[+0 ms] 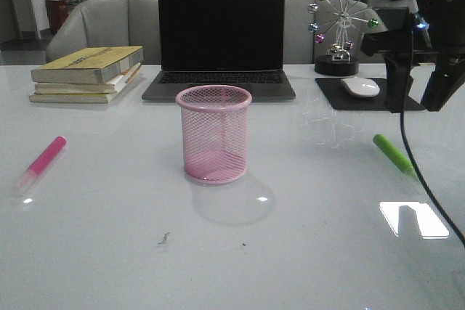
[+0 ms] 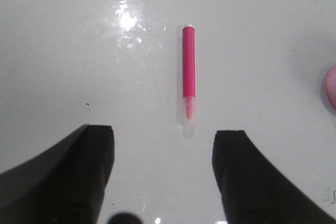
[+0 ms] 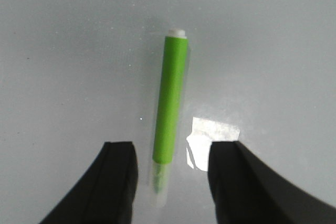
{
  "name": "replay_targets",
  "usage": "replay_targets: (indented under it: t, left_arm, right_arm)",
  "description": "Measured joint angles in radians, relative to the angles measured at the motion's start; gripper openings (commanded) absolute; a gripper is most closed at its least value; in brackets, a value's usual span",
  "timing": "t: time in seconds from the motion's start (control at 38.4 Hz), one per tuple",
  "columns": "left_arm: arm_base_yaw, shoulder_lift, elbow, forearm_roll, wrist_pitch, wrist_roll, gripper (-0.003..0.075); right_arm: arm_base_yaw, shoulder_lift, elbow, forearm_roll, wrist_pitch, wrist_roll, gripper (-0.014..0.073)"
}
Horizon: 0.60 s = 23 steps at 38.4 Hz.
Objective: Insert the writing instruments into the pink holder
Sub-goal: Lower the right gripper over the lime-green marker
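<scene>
Pink cup (image 1: 214,133) stands upright mid-table, apparently empty. Pink marker (image 1: 44,158) lies flat to its left, green marker (image 1: 393,153) to its right. Both grippers, left (image 2: 165,174) and right (image 3: 170,179), hang released, each above its marker.

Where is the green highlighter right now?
In the front view the green highlighter lies flat on the table's right side, right of the pink holder, below the mouse pad.

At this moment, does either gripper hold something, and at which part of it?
Nothing is held. The left gripper is open above the pink highlighter, the right gripper open above the green highlighter. Both markers lie flat on the table.
</scene>
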Motion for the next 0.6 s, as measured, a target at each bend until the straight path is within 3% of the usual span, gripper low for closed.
replay_targets:
  t: [0.6]
  left_arm:
    - [0.000, 0.000, -0.011, -0.002, 0.000, 0.000, 0.0476]
  right_arm:
    - [0.000, 0.129, -0.027, 0.000, -0.020, 0.000, 0.0436]
